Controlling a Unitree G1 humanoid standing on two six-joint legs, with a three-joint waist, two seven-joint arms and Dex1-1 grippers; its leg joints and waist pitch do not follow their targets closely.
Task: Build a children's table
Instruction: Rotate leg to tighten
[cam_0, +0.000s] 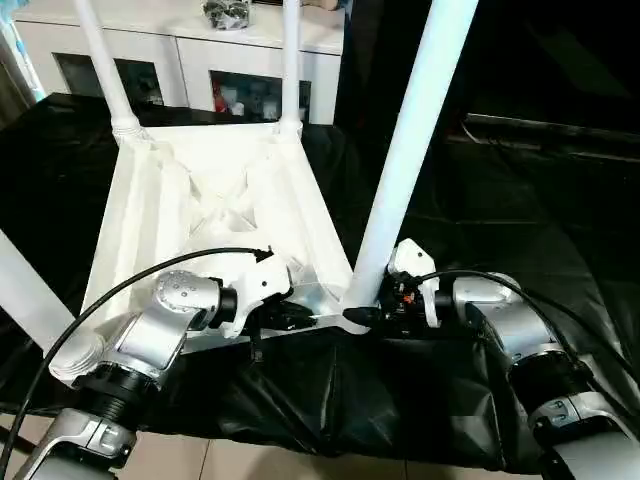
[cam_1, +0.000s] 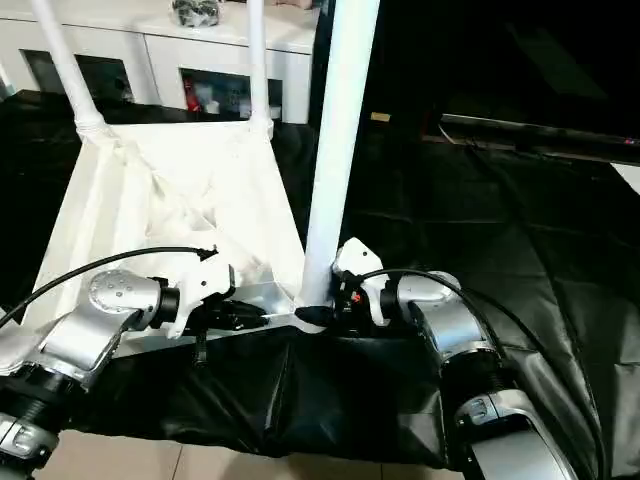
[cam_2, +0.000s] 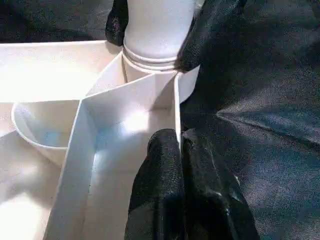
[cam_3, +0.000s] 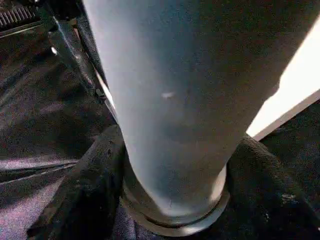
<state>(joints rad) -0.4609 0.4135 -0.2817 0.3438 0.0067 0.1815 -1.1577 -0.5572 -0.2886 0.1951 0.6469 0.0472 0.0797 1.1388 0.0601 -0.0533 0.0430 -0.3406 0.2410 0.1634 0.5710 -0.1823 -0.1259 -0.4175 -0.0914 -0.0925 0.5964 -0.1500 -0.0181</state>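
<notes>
The white tabletop (cam_0: 200, 200) lies upside down on the black-draped work table, ribbed underside up. Two legs (cam_0: 100, 60) (cam_0: 290, 60) stand in its far corner sockets. A further leg (cam_0: 20, 290) slants off picture at the near left corner. At the near right corner a long leg (cam_0: 410, 150) stands in its socket. My right gripper (cam_0: 365, 312) is closed around that leg's base, one black finger (cam_2: 210, 30) on each side of it. My left gripper (cam_2: 179, 145) is shut on the tabletop's thin near rim wall (cam_2: 176, 107), just left of that corner.
A white cabinet (cam_0: 200, 60) with glass doors stands behind the work table. Black cloth (cam_0: 500, 220) covers the table to the right of the tabletop and hangs over the near edge (cam_0: 350, 420). Pale floor tiles (cam_0: 250, 465) show below.
</notes>
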